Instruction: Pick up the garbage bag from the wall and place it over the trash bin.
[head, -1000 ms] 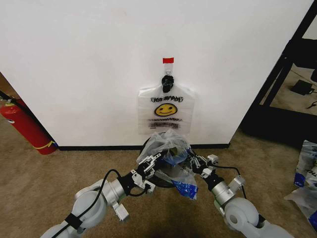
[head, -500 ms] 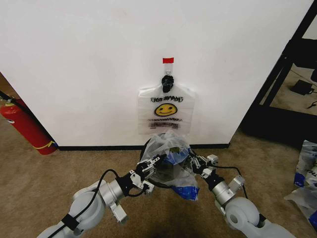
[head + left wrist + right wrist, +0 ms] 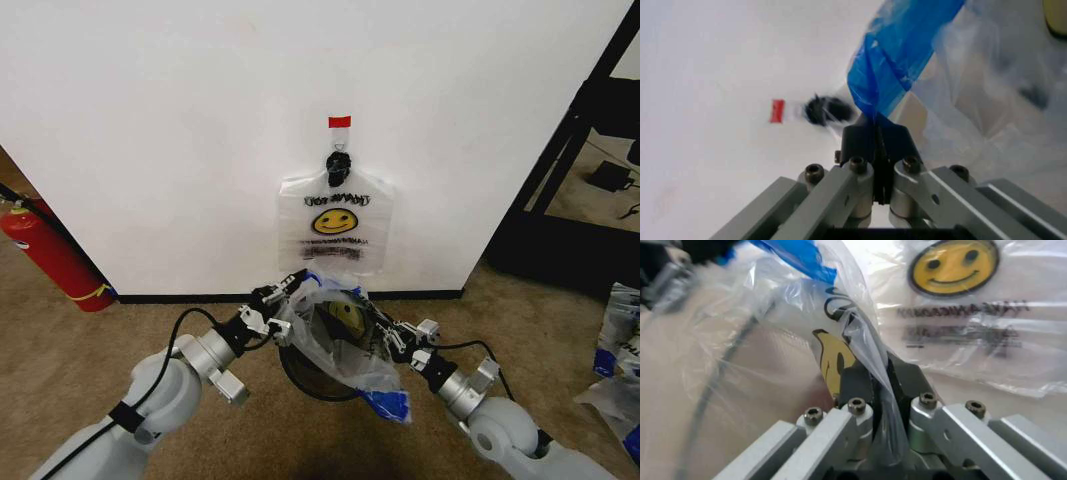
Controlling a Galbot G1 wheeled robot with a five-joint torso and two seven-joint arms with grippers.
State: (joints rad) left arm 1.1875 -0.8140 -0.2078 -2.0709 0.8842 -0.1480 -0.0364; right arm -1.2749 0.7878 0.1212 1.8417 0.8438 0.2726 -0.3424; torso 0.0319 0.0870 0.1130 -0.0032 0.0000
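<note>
Over the trash bin (image 3: 318, 385), at the foot of the wall (image 3: 180, 130), the garbage bag (image 3: 335, 330) hangs stretched open between both grippers, its mouth above the bin's rim. The left gripper (image 3: 290, 284) pinches the bag's blue-edged rim with its fingers pressed together on the plastic; the right gripper (image 3: 383, 337) clamps the opposite side the same way. Behind them, a flat stack of smiley bags (image 3: 334, 220) hangs from a black hook (image 3: 339, 162) beneath a red tape strip (image 3: 340, 122). A fire extinguisher (image 3: 52, 255) stands far left.
</note>
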